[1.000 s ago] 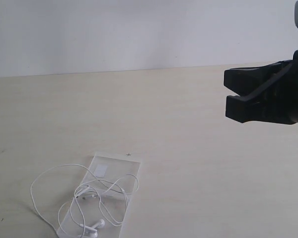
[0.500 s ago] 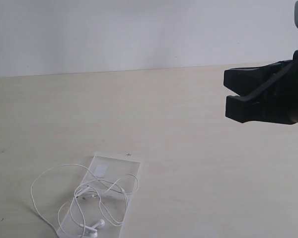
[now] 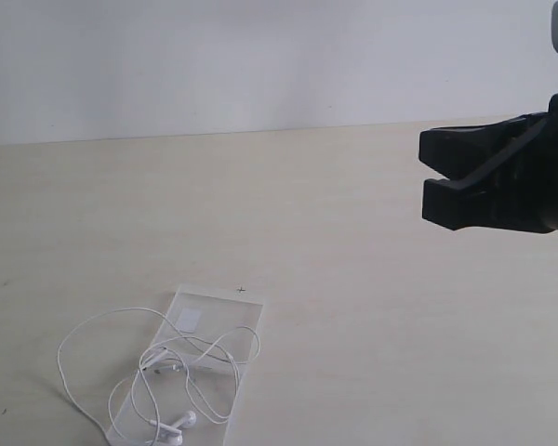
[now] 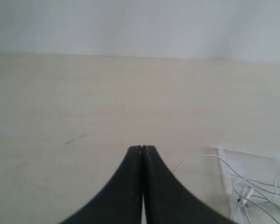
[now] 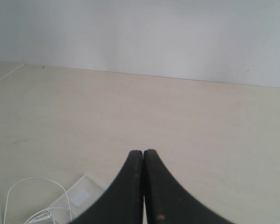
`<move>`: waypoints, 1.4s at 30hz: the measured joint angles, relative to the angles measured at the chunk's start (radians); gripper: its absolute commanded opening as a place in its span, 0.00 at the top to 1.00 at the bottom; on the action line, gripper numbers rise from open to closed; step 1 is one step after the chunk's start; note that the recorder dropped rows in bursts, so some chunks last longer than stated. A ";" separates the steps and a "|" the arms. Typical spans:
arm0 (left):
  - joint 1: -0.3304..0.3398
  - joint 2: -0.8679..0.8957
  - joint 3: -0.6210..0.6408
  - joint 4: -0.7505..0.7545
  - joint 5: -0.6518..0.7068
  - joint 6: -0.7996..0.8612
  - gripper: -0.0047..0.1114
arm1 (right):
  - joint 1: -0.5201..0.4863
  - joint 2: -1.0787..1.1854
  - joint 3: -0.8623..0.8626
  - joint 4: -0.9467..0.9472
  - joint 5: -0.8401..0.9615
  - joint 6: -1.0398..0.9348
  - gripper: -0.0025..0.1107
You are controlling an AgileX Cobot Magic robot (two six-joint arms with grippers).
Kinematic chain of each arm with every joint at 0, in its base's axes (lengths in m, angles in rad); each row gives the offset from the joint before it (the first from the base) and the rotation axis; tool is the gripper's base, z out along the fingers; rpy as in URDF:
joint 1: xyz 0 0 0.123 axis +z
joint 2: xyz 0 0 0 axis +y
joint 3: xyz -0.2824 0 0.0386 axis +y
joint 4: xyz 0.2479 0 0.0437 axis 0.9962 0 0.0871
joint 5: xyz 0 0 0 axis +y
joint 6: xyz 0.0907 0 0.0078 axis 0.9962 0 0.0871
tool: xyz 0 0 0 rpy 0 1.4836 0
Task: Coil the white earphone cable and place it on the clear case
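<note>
White earphone cable [image 3: 164,365] sprawls over clear case [image 3: 225,316], cropped at bottom.

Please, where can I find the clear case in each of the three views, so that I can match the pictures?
Exterior view: the clear case lies in the lower left.
Left wrist view: it is in the lower right corner, cut by the picture's edge.
Right wrist view: it is in the lower left; only part of it shows.
Shared landmark: the white earphone cable, draped over the case with a loop beside it.
</note>
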 measured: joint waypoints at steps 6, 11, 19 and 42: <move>0.000 0.000 0.000 0.005 0.006 -0.022 0.96 | 0.000 0.000 0.000 0.000 0.000 0.000 0.98; 0.000 0.000 0.000 0.006 0.008 -0.026 0.96 | 0.000 0.000 0.000 0.000 0.000 0.000 0.98; 0.000 0.000 0.000 0.008 0.021 -0.026 0.96 | 0.000 0.000 0.000 0.000 0.000 0.000 0.98; 0.000 0.000 0.000 0.008 0.030 -0.026 0.96 | -0.280 -0.806 0.487 0.124 0.014 -0.082 0.98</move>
